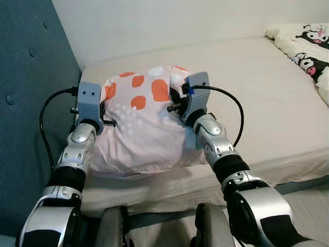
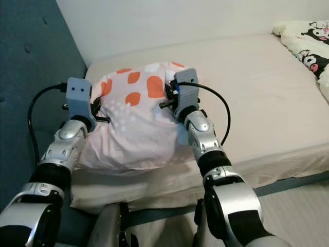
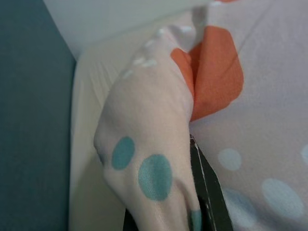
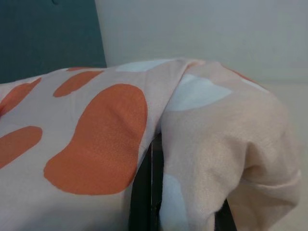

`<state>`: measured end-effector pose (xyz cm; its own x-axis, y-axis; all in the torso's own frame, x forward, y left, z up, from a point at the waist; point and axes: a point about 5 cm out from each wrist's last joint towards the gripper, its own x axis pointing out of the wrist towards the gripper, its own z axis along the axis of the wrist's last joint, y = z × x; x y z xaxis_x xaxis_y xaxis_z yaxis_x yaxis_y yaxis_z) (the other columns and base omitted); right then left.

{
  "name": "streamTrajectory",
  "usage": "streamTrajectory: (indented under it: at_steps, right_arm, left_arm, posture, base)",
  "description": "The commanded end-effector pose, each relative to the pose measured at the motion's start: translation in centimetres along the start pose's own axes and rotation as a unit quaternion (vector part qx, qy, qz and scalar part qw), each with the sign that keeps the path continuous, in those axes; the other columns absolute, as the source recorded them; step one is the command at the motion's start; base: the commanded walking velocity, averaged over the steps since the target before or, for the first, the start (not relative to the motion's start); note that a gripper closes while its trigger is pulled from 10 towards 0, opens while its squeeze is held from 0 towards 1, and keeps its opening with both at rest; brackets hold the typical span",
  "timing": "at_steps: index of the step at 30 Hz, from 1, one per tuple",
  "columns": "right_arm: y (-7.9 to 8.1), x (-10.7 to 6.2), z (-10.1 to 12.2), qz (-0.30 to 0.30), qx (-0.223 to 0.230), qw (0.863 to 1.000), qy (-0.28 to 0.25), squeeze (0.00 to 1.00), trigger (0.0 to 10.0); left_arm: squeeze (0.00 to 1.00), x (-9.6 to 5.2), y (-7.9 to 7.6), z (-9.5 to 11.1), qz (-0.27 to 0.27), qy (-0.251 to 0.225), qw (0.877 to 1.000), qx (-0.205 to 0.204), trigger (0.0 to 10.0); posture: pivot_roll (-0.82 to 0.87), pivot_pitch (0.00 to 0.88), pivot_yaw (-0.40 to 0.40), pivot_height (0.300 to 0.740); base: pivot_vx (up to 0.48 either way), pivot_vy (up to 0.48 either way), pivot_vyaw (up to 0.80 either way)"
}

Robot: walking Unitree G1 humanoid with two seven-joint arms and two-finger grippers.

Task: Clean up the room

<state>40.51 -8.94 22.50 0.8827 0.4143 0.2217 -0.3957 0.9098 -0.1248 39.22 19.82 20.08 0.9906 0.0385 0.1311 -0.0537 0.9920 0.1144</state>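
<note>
Cream sheeting covered the bed [image 1: 267, 82], which was set into a corner between a white wall [image 1: 169, 20] and a teal padded headboard [image 1: 25, 77]; at the head end of that bed, close to the headboard, a pillow [image 1: 141, 121] was seen held up off the mattress; its case was pale pink, marked with large orange blotches toward the wall side and small pale dots lower down, with teal dots visible on a fold in the left wrist view. The pillow was gripped from both sides; the left gripper [image 1: 97, 116] was pressed against the pillow's left edge, and in the left wrist view a black finger [image 3: 209, 192] was seen with a bunched fold of pillow fabric clamped against it; the right gripper [image 1: 177, 100] was set at the pillow's upper right edge, and in the right wrist view its black fingers [image 4: 144, 192] were seen closed on a gathered fold of the case, cloth lying on both sides of them. Grey camera housings were carried on both wrists, with black cables [image 1: 234, 110] looped out from them; the silver forearms were extended over the near edge of the mattress. At the far right of the bed, well apart from the pillow, a quilt [image 1: 303, 46] printed with black and white cartoon figures was seen.
</note>
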Motion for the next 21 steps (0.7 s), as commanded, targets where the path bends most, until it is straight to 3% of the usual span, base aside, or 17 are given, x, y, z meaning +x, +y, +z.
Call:
streamTrajectory:
  at_steps: [1, 5, 9, 14, 15, 16, 21]
  right_arm:
    - [0.3, 0.3, 0.7, 0.011, -0.009, 1.0, -0.02, 0.0, 10.0]
    - [0.9, 0.6, 1.3, 0.038, -0.003, 0.998, -0.039, 0.0, 10.0]
    - [1.8, 1.1, 2.2, 0.058, -0.035, 0.996, -0.052, 0.0, 10.0]
    - [0.9, 2.1, 4.5, 0.036, -0.072, 0.994, -0.067, 0.0, 10.0]
    - [0.2, 2.6, 6.5, 0.025, -0.089, 0.992, -0.083, 0.0, 10.0]
    - [0.2, 2.6, 6.5, 0.025, -0.089, 0.992, -0.083, 0.0, 10.0]
    - [-0.7, 3.4, 10.8, 0.012, -0.108, 0.985, -0.133, 0.0, 10.0]
  left_arm:
    - [0.0, -0.3, 0.5, -0.7, 0.004, 0.002, 1.0, 0.002, 10.0]
    - [0.0, -0.1, 0.4, -0.7, 0.002, -0.012, 1.0, 0.018, 10.0]
    - [0.0, 0.5, 1.5, 0.5, 0.048, -0.035, 0.998, 0.023, 10.0]
    - [0.0, 1.4, 2.9, 3.1, 0.092, -0.067, 0.993, 0.043, 10.0]
    - [0.0, 1.9, 3.7, 5.3, 0.119, -0.101, 0.986, 0.052, 10.0]
    - [0.0, 1.9, 3.7, 5.3, 0.119, -0.101, 0.986, 0.052, 10.0]
    - [0.0, 2.3, 5.8, 10.7, 0.182, -0.186, 0.964, 0.056, 10.0]
  posture:
    - [0.03, 0.278, -0.019, 0.578]
    - [0.01, 0.285, -0.029, 0.578]
    - [0.01, 0.286, -0.029, 0.578]
    - [0.02, 0.283, -0.033, 0.578]
    - [0.01, 0.279, -0.037, 0.578]
    - [0.01, 0.279, -0.037, 0.578]
    - [0.01, 0.27, -0.037, 0.578]
  base:
    - [0.0, 0.0, 0.0]
    - [0.0, 0.0, 0.0]
    - [0.0, 0.0, 0.0]
    - [0.0, 0.0, 0.0]
    - [0.0, 0.0, 0.0]
    - [0.0, 0.0, 0.0]
    - [0.0, 0.0, 0.0]
